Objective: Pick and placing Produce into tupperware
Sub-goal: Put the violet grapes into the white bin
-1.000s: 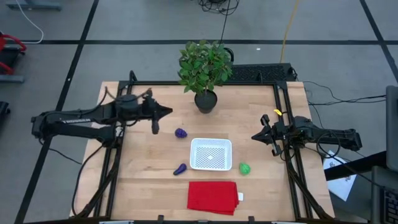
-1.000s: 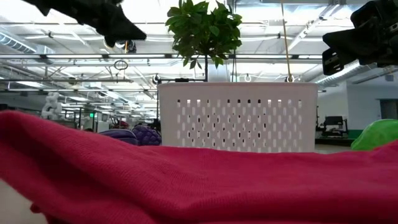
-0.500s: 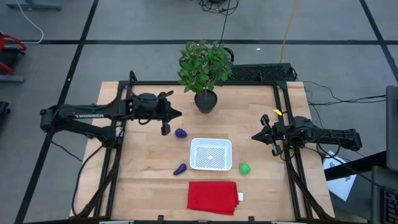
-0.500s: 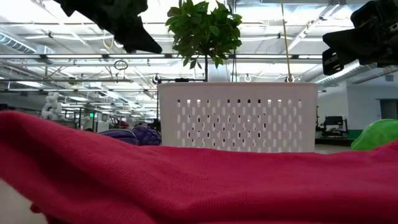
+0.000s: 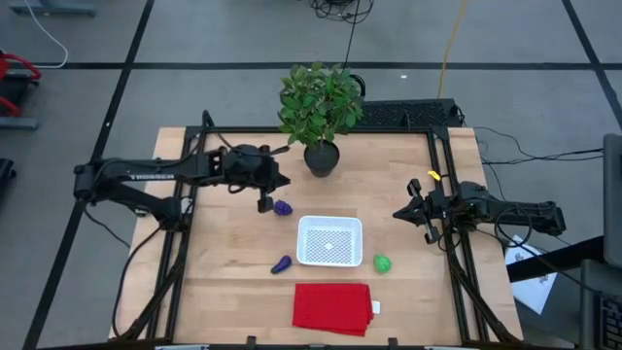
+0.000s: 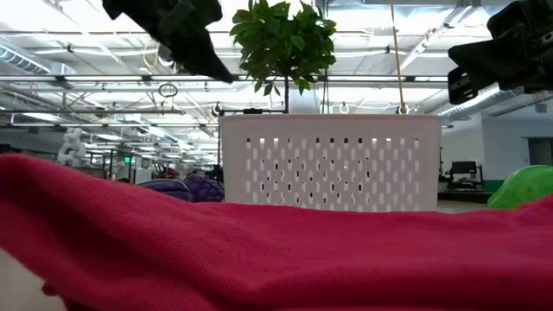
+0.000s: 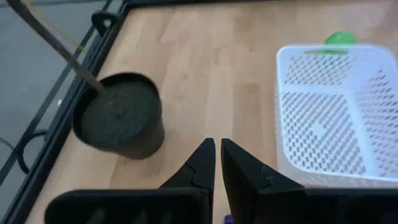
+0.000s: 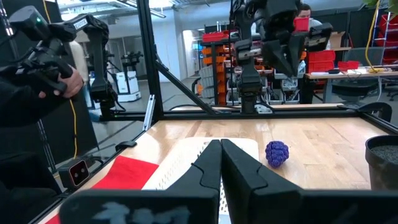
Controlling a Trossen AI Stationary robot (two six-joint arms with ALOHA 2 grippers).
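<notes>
Left gripper [image 5: 262,201] has been carried rightward across the upper-centre table, fingers pressed together, now just beside the roundish purple piece [image 5: 283,207], upper left of the empty tupperware [image 5: 329,240]; a pick seems imminent. Right gripper [image 5: 412,211] parked right, fingers together

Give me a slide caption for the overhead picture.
Left gripper hovers near round purple produce; white tupperware sits empty.

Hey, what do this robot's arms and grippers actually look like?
Both arms are black and slim, built from jointed segments. The left arm carries pale lettering along its side. The left gripper has two dark, wedge-shaped fingers tapering to points. The right gripper looks the same; a yellow tag shows near it in the high view.
</notes>
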